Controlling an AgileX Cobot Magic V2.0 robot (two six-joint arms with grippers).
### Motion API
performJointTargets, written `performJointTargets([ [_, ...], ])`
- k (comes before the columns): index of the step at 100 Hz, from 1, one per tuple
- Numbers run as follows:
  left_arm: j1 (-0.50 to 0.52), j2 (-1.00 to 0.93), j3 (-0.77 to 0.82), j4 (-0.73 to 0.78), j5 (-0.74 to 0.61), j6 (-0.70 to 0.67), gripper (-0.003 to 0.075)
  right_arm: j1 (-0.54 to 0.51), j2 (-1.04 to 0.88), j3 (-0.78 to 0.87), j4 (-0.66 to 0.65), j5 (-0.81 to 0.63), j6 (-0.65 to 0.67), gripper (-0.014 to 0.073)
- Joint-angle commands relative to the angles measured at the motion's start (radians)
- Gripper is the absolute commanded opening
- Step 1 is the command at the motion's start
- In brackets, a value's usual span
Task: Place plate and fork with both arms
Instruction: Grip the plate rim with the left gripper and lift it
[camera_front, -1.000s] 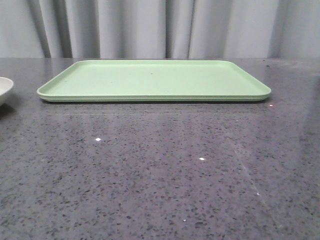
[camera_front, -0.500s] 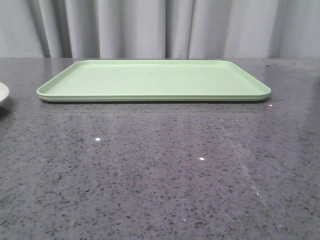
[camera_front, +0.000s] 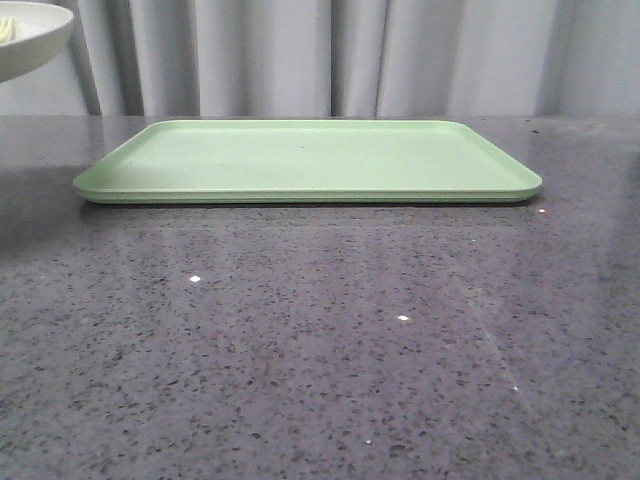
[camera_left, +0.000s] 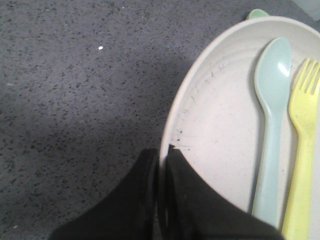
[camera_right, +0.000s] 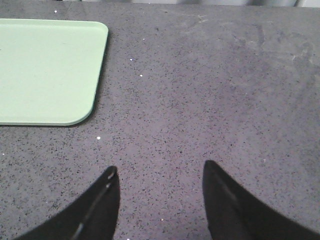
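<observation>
The cream-white plate (camera_front: 28, 40) hangs in the air at the far upper left of the front view, well above the table. In the left wrist view my left gripper (camera_left: 162, 155) is shut on the plate's (camera_left: 220, 125) rim, one finger outside and one inside. A yellow fork (camera_left: 304, 150) lies in the plate beside a pale blue spoon (camera_left: 270, 130). My right gripper (camera_right: 159, 172) is open over bare grey table, with nothing between its fingers. Neither gripper shows in the front view.
A flat light-green tray (camera_front: 310, 160) lies at the back middle of the speckled grey table; its corner (camera_right: 50, 70) shows in the right wrist view, off to the side of the right gripper. Grey curtains hang behind.
The plate stood low at the left edge a second ago, slid nearly out of view, and now is lifted high at the upper left, casting a shadow on the tray's left end.
</observation>
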Motion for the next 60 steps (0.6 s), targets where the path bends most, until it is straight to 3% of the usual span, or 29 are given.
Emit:
performJointTargets([
  [1, -0.029, -0.025, -0.036, -0.101, -0.028, 0.006, -0.0020, -0.001, 0.011, -0.036, -0.004, -0.074, -0.007, 0.0395],
  [27, -0.166, 0.000, -0.047, -0.140, -0.117, -0.008, -0.0021, -0.001, 0.011, -0.036, 0.005, -0.073, -0.007, 0.0395],
  [60, -0.450, 0.160, -0.218, -0.095, -0.268, -0.133, -0.0021, -0.001, 0.011, -0.036, 0.013, -0.073, -0.007, 0.0395],
])
